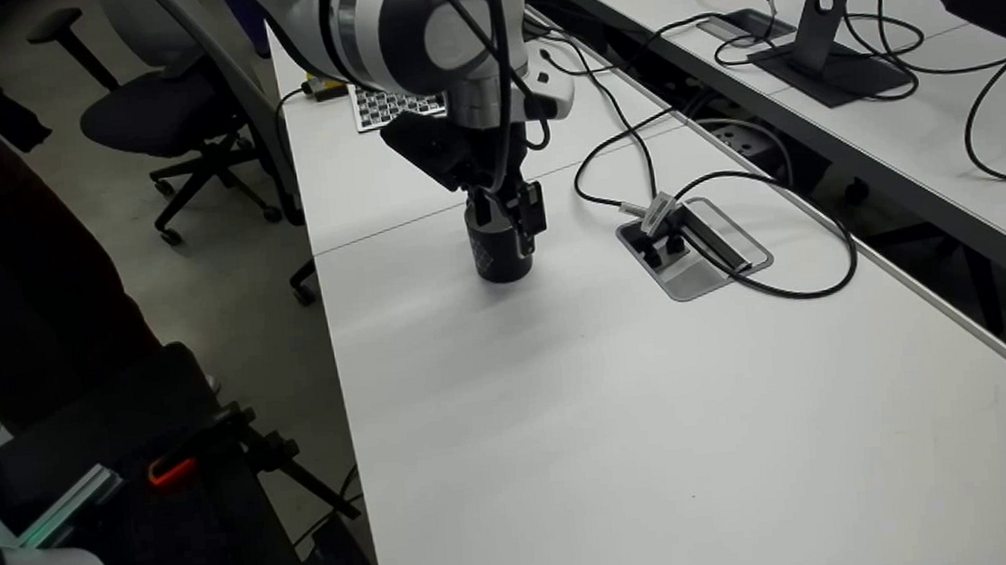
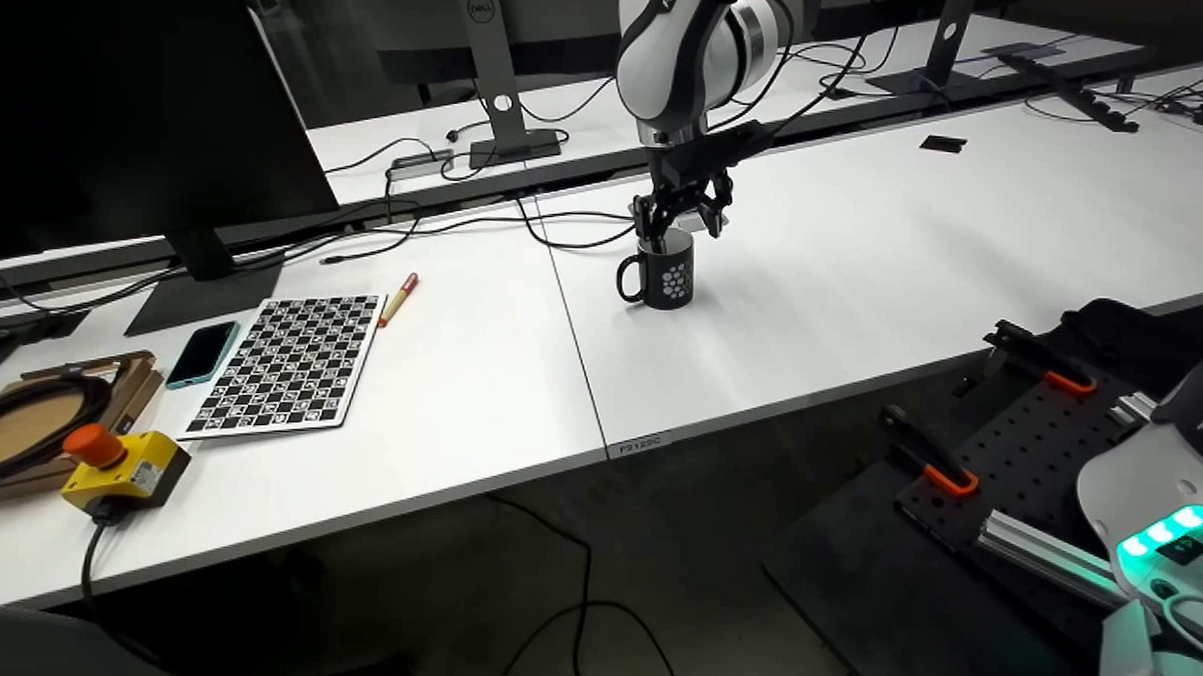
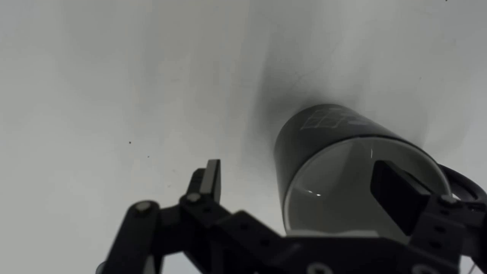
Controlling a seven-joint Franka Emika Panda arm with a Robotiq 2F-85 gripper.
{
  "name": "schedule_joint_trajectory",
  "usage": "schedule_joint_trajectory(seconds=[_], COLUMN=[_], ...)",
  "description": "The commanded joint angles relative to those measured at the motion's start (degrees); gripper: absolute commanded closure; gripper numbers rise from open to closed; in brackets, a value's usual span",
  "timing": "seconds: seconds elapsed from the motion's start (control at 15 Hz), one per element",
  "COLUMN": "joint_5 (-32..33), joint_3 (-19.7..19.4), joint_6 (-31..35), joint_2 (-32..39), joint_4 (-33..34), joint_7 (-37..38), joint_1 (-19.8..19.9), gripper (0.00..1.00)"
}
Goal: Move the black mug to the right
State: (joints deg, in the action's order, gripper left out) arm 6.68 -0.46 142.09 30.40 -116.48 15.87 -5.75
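The black mug [image 1: 499, 255] stands upright on the white table [image 1: 663, 450]. It shows in an exterior view [image 2: 672, 278] with a pale dotted pattern and its handle to the left. In the wrist view the mug [image 3: 304, 140] is at right of centre, its pale inside facing the camera and its handle partly hidden at the right edge. My gripper [image 3: 296, 167] is open above the mug. One finger reaches inside the rim and the other is outside, apart from the wall. The gripper also shows in both exterior views [image 1: 502, 221] [image 2: 683, 235].
A flat grey cable box [image 1: 696, 252] with black cables is set in the table beside the mug. A checkered board [image 2: 290, 362], a phone [image 2: 203, 354], a marker [image 2: 399, 299] and a yellow stop button box [image 2: 127, 472] lie on the adjoining table.
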Motion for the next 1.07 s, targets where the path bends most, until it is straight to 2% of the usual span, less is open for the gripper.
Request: schedule_joint_trajectory(seconds=[0.0,0.07,0.67,0.73,1.0], joint_5=[-2.33,-2.57,-3.50,-3.52,-3.24], joint_3=[0.20,0.18,0.43,0.44,0.04], joint_6=[-1.18,-1.19,-0.66,-0.66,-0.82], joint_2=[2.56,2.86,3.08,3.05,2.98], joint_4=[2.65,2.81,2.82,2.84,2.69], joint_7=[-2.17,-2.23,-2.84,-3.03,-3.05], joint_1=[0.34,0.35,0.17,0.19,0.16], gripper=[0.18,0.28,0.96,1.00,0.98])
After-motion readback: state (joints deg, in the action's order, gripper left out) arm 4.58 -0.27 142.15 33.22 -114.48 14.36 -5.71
